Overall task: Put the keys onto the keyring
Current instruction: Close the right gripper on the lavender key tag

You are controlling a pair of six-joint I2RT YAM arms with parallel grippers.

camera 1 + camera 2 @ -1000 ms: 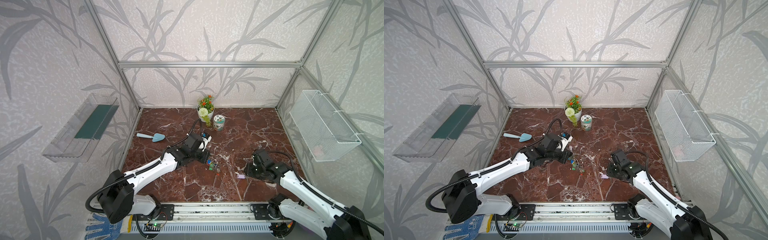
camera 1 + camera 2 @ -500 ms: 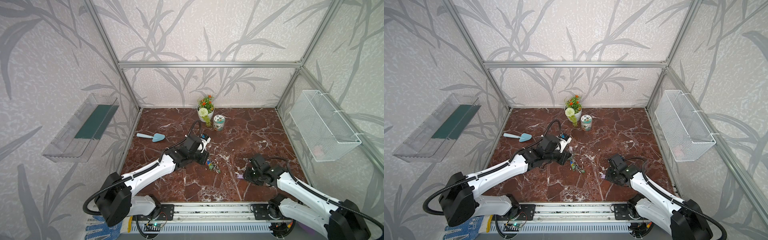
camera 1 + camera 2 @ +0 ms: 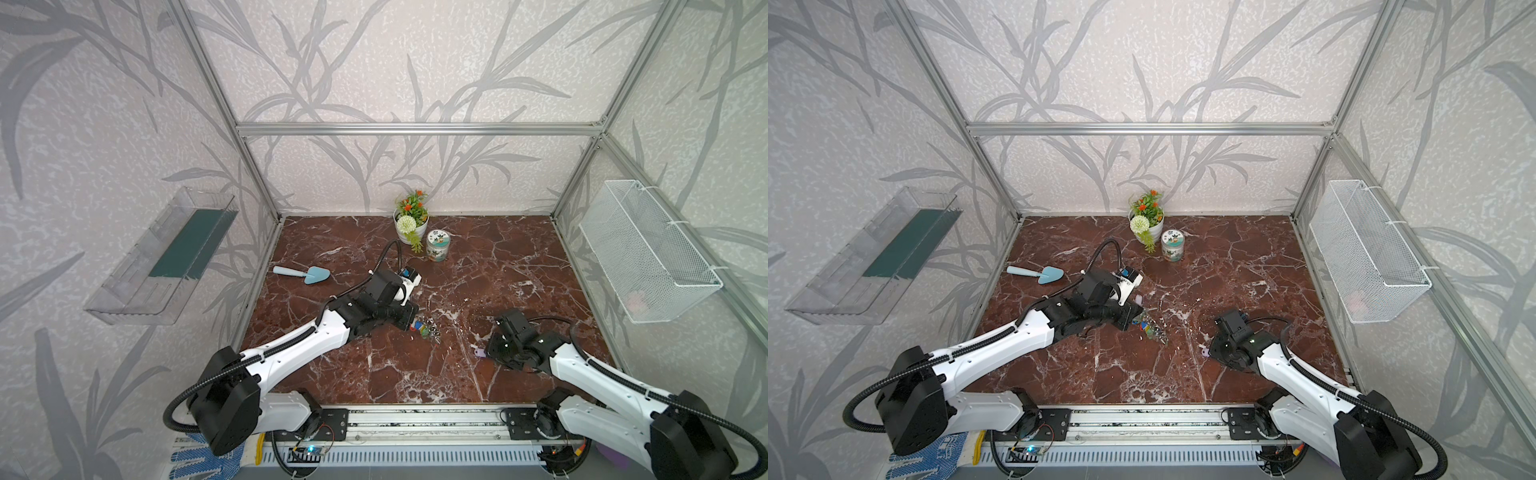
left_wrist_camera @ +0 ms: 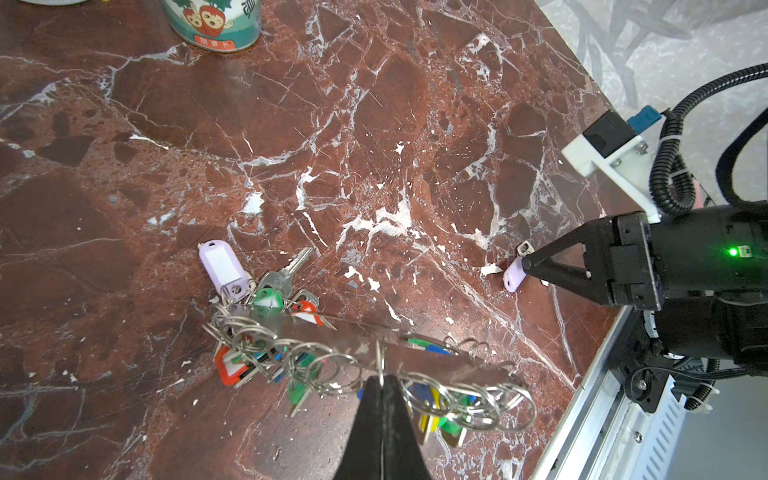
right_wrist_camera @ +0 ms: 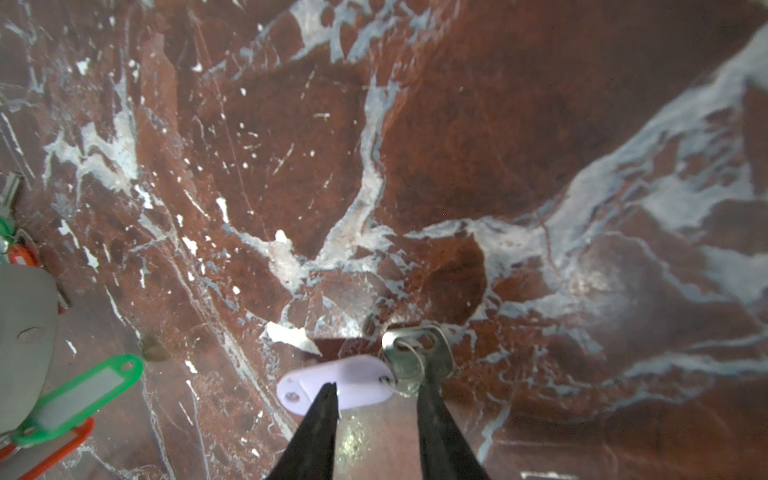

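Right gripper (image 5: 379, 380) straddles a loose key — left gripper (image 4: 380, 380) pinches the keyring (image 4: 266, 345).

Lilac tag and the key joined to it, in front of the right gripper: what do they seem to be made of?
Lilac tag: probably moulded plastic, opaque and smooth with a soft sheen, rounded edges. Key: metal, silvery, with bright reflections on its flat head; which metal cannot be told. The small split ring joining them looks like metal wire.
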